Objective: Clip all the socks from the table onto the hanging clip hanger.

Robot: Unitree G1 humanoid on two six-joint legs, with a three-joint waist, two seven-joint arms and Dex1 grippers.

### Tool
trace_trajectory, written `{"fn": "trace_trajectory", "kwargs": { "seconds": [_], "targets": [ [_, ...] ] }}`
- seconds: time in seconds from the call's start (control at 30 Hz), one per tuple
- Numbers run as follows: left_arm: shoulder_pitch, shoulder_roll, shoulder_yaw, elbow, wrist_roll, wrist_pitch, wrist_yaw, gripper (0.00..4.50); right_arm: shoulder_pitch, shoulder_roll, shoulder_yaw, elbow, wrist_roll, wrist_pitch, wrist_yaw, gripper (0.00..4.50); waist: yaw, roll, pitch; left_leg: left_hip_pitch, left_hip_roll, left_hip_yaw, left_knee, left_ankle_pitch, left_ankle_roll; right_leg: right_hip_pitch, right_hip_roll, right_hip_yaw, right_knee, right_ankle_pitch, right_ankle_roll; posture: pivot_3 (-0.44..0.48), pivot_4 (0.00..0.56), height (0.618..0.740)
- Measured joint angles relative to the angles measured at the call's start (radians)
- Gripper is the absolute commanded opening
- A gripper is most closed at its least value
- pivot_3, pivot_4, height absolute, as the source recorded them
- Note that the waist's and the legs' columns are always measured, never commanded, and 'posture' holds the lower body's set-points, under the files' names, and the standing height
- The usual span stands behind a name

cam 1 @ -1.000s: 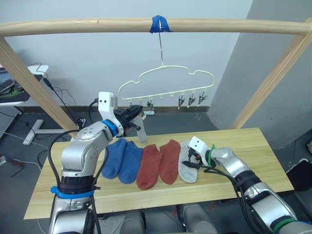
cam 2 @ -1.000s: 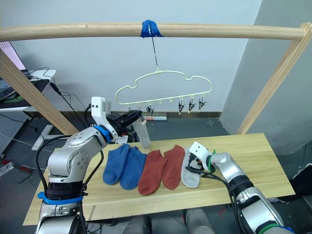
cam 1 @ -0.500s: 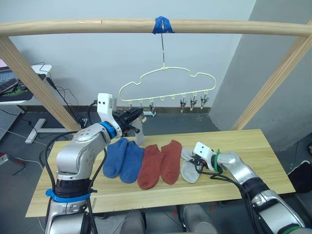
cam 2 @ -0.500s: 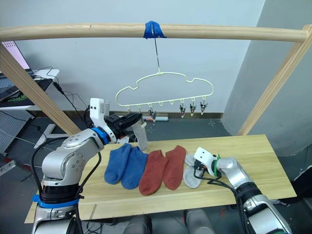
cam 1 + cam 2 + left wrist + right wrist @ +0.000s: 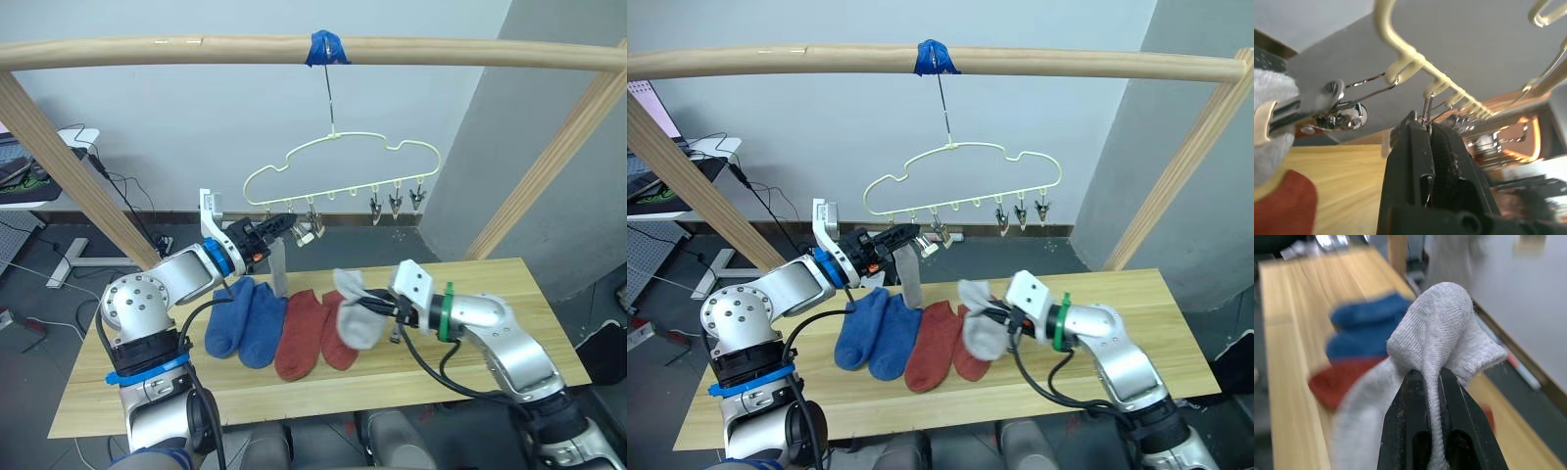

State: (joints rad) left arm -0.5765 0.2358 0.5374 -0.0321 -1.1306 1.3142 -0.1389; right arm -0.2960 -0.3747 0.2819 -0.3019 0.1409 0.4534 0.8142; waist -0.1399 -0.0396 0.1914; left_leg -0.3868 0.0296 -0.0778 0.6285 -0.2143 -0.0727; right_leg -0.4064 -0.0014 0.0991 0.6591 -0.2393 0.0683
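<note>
Holding: my left gripper (image 5: 285,219) is raised to the left end of the clip hanger (image 5: 338,162), its fingers pinched shut on one metal clip (image 5: 1426,110).
Left wrist view: up close the thin wires of that clip run down between my two black fingers (image 5: 1415,147); the next clip (image 5: 1347,113) over grips the first grey sock (image 5: 1271,127), a detail too small to make out from the head.
Hung sock: from the head it dangles as a grey strip (image 5: 279,269) just below my left gripper.
Table (image 5: 509,294): two blue socks (image 5: 242,318) lie side by side, two red socks (image 5: 304,333) just to their right.
Right gripper (image 5: 377,309): lifted above the table, closed on the second grey sock (image 5: 355,311), which droops over the red pair.
Right wrist view: the knit bunches up between my fingers (image 5: 1415,406), with blue and red socks blurred behind.
</note>
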Motion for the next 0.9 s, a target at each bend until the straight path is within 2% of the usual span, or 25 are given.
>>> {"fn": "trace_trajectory", "kwargs": {
  "seconds": [0.23,0.6,0.9],
  "targets": [
    [-0.004,0.017,-0.014,-0.002,-0.070,0.011,0.057,0.00,-0.094,0.081,0.017,0.025,-0.001,0.027,-0.058,0.01,0.003,0.000,0.000,-0.009,0.000,-0.001,0.000,-0.001,-0.001,-0.006,0.000,-0.002,-0.003,0.000,0.000,-0.105,0.168,0.740],
    [0.013,0.027,-0.030,-0.009,-0.151,-0.011,0.109,0.00,-0.118,0.074,0.047,0.085,-0.033,-0.011,-0.073,0.01,0.004,0.000,0.001,-0.012,0.000,-0.001,-0.001,-0.001,-0.001,-0.010,0.000,-0.001,-0.003,0.000,0.000,-0.084,0.172,0.740],
    [0.039,0.071,-0.075,-0.040,-0.167,-0.036,0.088,0.00,-0.149,0.095,0.055,0.139,-0.048,-0.065,-0.094,0.01,0.004,0.000,0.001,-0.013,0.000,-0.001,-0.001,-0.001,-0.001,-0.011,0.000,-0.001,-0.003,0.000,0.000,-0.080,0.171,0.740]
  ]
}}
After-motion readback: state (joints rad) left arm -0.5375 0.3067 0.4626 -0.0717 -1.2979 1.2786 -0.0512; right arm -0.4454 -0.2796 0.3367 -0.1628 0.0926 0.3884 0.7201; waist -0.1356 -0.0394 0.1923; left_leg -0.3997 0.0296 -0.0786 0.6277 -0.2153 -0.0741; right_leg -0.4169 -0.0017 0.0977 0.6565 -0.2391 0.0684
